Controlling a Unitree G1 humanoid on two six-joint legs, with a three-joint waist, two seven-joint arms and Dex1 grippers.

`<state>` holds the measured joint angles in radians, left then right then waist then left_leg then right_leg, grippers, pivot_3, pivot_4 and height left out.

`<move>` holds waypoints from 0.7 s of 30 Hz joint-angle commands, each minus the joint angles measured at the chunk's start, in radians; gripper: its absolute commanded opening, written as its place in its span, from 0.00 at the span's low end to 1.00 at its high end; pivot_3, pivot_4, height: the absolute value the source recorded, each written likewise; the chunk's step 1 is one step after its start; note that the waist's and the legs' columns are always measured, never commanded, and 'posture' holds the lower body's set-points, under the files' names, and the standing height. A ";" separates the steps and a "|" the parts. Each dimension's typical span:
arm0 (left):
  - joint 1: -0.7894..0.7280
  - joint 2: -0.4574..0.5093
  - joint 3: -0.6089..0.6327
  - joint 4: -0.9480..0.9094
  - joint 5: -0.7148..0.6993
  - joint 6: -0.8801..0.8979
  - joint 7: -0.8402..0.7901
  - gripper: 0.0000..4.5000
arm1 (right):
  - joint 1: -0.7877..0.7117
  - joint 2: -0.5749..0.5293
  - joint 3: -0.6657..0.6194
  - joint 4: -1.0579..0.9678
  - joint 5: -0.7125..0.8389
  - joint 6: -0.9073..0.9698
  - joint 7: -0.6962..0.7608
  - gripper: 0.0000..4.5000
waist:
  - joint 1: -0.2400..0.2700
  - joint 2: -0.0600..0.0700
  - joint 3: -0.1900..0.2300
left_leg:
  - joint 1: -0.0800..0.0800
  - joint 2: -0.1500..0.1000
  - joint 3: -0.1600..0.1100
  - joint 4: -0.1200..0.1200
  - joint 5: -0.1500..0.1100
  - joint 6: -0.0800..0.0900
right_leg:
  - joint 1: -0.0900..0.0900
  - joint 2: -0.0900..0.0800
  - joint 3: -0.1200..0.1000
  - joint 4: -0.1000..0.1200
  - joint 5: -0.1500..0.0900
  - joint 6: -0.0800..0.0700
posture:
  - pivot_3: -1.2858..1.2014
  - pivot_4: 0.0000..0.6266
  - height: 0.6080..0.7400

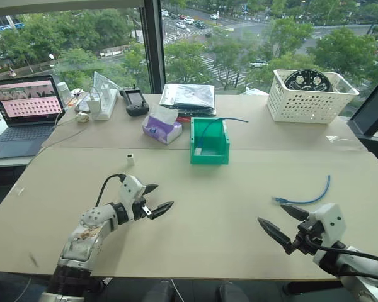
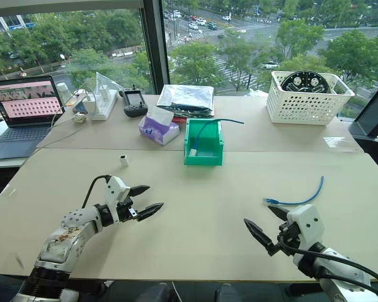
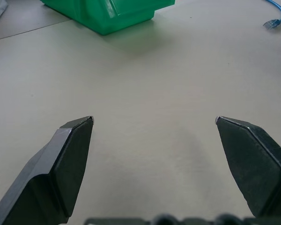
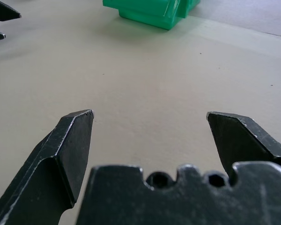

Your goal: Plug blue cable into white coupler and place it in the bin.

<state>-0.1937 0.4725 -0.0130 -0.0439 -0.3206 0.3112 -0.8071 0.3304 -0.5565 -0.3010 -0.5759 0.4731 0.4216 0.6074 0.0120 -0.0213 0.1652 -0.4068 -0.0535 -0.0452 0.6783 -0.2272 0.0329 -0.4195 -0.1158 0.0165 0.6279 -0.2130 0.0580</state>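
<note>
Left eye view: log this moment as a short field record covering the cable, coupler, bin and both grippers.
blue cable: lying curved on the table, near the right gripper, untouched
white coupler: alone on the table, ahead of the left gripper, nothing plugged in
bin: mid-table; already holds another blue cable that hangs over its rim
left gripper: open, holding nothing, above the table
right gripper: open, holding nothing, just short of the blue cable
task stage: neither part picked up yet
</note>
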 commanded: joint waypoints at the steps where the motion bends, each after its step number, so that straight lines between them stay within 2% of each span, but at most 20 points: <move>1: -0.043 0.025 0.002 -0.034 -0.041 0.039 -0.049 1.00 | -0.006 0.000 -0.013 -0.024 0.005 -0.027 0.005 0.99 | 0.000 0.000 0.000 | 0.000 0.000 0.000 0.000 0.000 0.000 | 0.000 0.000 0.000 0.000 0.000 0.000 | 0.52 0.24 0.91; 5: -0.142 0.043 0.003 -0.035 -0.117 0.129 -0.127 1.00 | -0.001 -0.027 -0.026 -0.043 0.006 -0.032 0.030 0.99 | 0.003 0.000 0.000 | 0.000 0.000 -0.001 0.000 0.000 0.000 | 0.000 0.000 -0.001 0.000 0.000 0.001 | 0.52 0.24 0.91; 6: -0.169 0.054 0.000 -0.043 -0.160 0.211 -0.145 1.00 | 0.003 -0.054 -0.039 -0.032 -0.006 -0.049 0.059 0.99 | 0.002 0.000 0.000 | 0.000 0.000 -0.001 0.001 0.000 0.000 | 0.000 0.000 -0.001 0.000 -0.001 0.001 | 0.52 0.24 0.91; 10: -0.230 0.091 -0.006 -0.102 -0.264 0.364 -0.207 1.00 | -0.055 -0.140 -0.133 0.078 0.032 -0.060 0.139 0.99 | -0.009 0.000 0.000 | 0.000 0.000 0.000 0.001 0.000 0.000 | 0.001 0.001 -0.001 0.000 -0.001 0.002 | 0.52 0.24 0.91; 12: -0.253 0.109 -0.010 -0.126 -0.283 0.398 -0.222 1.00 | -0.086 -0.204 -0.134 0.163 -0.012 -0.105 0.199 0.99 | -0.014 0.000 0.000 | 0.000 0.000 0.001 0.001 0.000 0.000 | 0.001 0.001 0.000 0.000 -0.001 0.001 | 0.52 0.24 0.91; 18: -0.288 0.167 -0.021 -0.192 -0.319 0.450 -0.281 1.00 | -0.298 -0.363 0.009 0.500 -0.152 -0.269 0.377 0.99 | -0.021 -0.001 0.001 | 0.002 0.001 0.001 0.000 0.000 0.000 | 0.002 0.003 0.000 0.000 -0.001 0.000 | 0.52 0.24 0.91; 21: -0.275 0.156 0.032 -0.201 -0.385 0.468 -0.280 1.00 | -0.412 -0.404 0.113 0.633 -0.191 -0.287 0.483 0.99 | -0.025 -0.001 0.001 | 0.001 0.002 0.002 0.000 0.000 0.000 | 0.002 0.003 0.000 0.000 0.000 -0.001 | 0.52 0.24 0.91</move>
<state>-0.4672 0.6302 -0.0297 -0.2123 -0.6515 0.7705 -1.0834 -0.0261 -0.9333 -0.2348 -0.0090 0.3105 0.1732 1.0164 -0.0131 -0.0222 0.1662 -0.4054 -0.0517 -0.0429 0.6787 -0.2270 0.0330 -0.4181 -0.1132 0.0172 0.6280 -0.2126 0.0566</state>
